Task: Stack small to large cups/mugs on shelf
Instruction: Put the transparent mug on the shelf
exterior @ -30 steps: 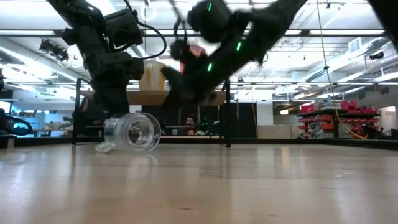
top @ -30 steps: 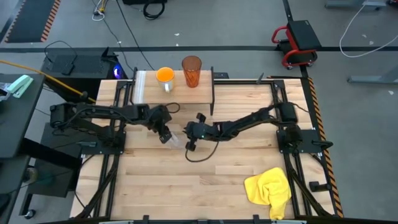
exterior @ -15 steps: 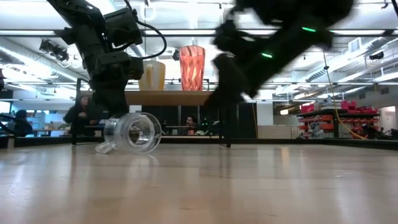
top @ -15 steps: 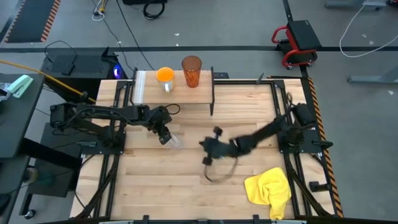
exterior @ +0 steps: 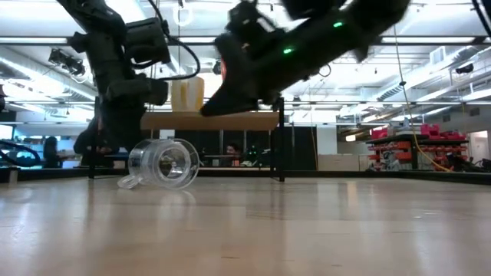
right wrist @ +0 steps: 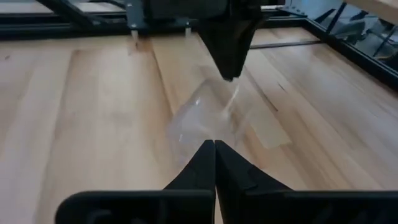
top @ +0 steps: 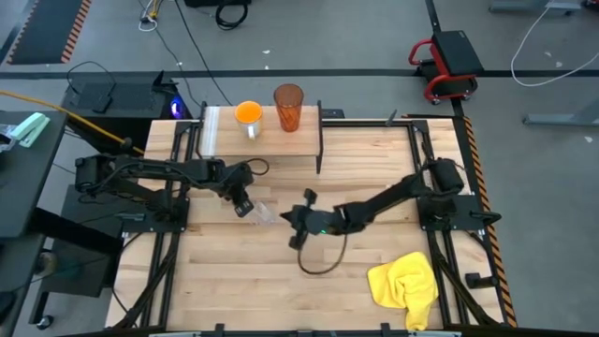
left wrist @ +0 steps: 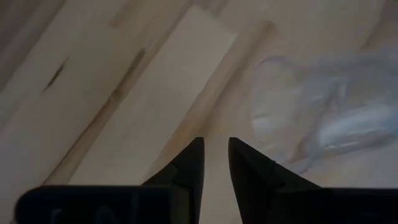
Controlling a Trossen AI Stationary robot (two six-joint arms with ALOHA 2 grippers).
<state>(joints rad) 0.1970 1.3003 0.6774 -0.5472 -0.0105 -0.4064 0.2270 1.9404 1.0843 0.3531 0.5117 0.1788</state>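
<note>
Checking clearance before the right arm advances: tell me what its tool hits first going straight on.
Likely the glass, lying on its side directly ahead of the shut right tool; the left tool sits just beyond it. Depth is uncertain.

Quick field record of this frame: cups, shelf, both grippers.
clear glass: on its side on the table, off the shelf
orange mug: upright on the shelf
ribbed tumbler: upright on the shelf, beside the mug
shelf: far edge of the table, its left part bare
left gripper: at the glass, fingers slightly apart, holding nothing
right gripper: shut, empty, pointing at the glass
</note>
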